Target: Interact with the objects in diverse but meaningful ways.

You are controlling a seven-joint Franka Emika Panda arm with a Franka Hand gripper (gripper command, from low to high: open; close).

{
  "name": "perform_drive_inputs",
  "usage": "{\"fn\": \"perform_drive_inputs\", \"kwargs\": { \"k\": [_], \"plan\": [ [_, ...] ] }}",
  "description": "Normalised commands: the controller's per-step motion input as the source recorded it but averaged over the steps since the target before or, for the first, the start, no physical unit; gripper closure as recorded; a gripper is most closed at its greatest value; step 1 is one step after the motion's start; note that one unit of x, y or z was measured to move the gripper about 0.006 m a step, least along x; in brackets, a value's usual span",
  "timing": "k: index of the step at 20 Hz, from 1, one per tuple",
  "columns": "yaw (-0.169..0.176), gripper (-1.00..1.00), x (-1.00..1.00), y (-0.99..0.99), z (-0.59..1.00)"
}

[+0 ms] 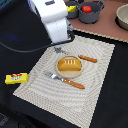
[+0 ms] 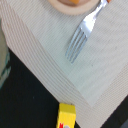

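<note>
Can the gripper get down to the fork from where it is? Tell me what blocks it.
Probably yes. The fork lies flat on the placemat beside the plate holding the bread loaf, with nothing on top of it. The wrist view shows its tines uncovered below.

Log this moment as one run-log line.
arm: above placemat | gripper: open | bread loaf: on plate | fork: beside plate | butter block: off mat | tomato: in pot

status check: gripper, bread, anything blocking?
Gripper visible, open. Bread loaf on plate, fork alongside. Butter block off the placemat.
</note>
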Motion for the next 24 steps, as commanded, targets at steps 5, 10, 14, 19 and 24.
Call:
{"fn": "perform_drive_inputs", "kwargs": {
  "k": [5,10,14,19,24],
  "plan": [
    [-0.082,-1.0,0.72,0.04,-0.01],
    [-0.102,-1.0,0.59,0.13,0.0],
    [-0.063,-1.0,0.54,0.17,-0.04],
    [-0.003,-1.0,0.11,0.01,-0.03],
    [0.001,-1.0,0.42,0.01,0.0]
  ]
}}
